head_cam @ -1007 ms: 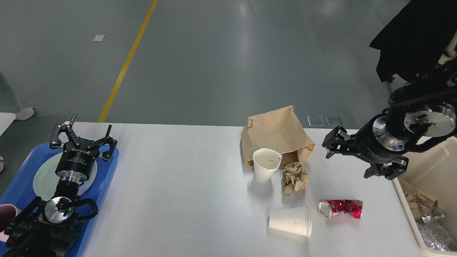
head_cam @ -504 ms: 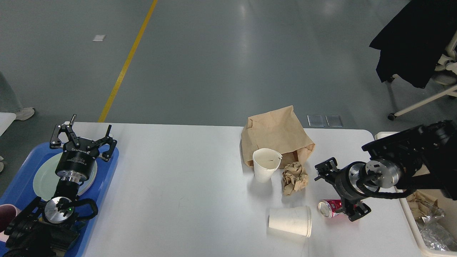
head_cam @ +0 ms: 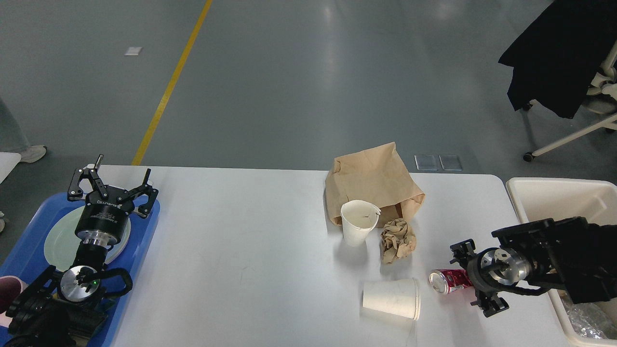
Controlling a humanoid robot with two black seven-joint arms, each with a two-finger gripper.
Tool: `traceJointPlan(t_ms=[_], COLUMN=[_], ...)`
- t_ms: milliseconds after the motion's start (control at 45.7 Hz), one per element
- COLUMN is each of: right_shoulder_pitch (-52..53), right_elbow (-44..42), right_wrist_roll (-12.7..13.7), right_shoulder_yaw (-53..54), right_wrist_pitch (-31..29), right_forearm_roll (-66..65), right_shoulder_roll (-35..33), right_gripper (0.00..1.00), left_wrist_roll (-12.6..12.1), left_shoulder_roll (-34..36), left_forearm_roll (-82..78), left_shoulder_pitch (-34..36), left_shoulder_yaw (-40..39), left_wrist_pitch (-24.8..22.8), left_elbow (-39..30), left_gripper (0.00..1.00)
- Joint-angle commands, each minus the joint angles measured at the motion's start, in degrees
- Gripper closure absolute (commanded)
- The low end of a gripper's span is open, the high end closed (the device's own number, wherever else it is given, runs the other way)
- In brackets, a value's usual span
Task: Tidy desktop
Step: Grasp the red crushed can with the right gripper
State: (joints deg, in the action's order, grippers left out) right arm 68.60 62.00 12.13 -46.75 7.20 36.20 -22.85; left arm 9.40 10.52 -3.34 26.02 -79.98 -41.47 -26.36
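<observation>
Low on the desktop [head_cam: 250,231], the right gripper [head_cam: 475,277] straddles the crushed red can [head_cam: 448,281] — jaws spread; left gripper [head_cam: 112,188] likewise splayed.

Right gripper [head_cam: 475,279] seen end-on and dark, fingers straddling the far end of the crushed red can [head_cam: 449,281]; contact with it cannot be told. Can's right half hidden behind the gripper body. Cream bin [head_cam: 544,197] beyond the jaws cut off by the right edge.

Bare desktop [head_cam: 241,250] centre, litter [head_cam: 396,240] cluttering right
</observation>
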Motion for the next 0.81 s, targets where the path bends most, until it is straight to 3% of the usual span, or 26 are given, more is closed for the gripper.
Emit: traceJointPlan(t_ms=[0,66,175,438,526,788], right_shoulder_pitch=[-0.22,-0.31,-0.66,-1.63,-1.89,-1.36], right_elbow=[-0.92,-1.36,-1.71,-1.89,-1.80,-1.80], right_wrist_roll=[-0.09,-0.09,-0.18,0.00,0.00,0.26], right_shoulder_yaw=[-0.01,-0.01,-0.01,-0.01,-0.01,-0.10], right_wrist_pitch=[0.10,0.10,0.01,-0.08,-0.61,-3.07], right_forearm_roll=[0.01,0.01,-0.08,-2.01,-2.10,-3.16], right_shoulder_roll=[0.09,0.09,0.09,0.97,0.97,0.88], right_gripper=[0.08,0.15,0.39,0.80,1.00,1.00], left_wrist_roll=[0.00,0.00,0.00,0.00,0.00,0.00], left_shoulder_roll=[0.03,0.03,-0.06,0.03,0.03,0.03], left_forearm_roll=[0.00,0.00,0.00,0.00,0.00,0.00], left_shoulder_pitch=[0.00,0.00,0.00,0.00,0.00,0.00], left_shoulder_yaw=[0.00,0.00,0.00,0.00,0.00,0.00], left_wrist_pitch=[-0.01,-0.01,-0.01,-0.01,-0.01,0.08], left_elbow=[-0.01,-0.01,-0.01,-0.01,-0.01,-0.01], left_gripper=[0.04,0.04,0.04,0.04,0.04,0.04])
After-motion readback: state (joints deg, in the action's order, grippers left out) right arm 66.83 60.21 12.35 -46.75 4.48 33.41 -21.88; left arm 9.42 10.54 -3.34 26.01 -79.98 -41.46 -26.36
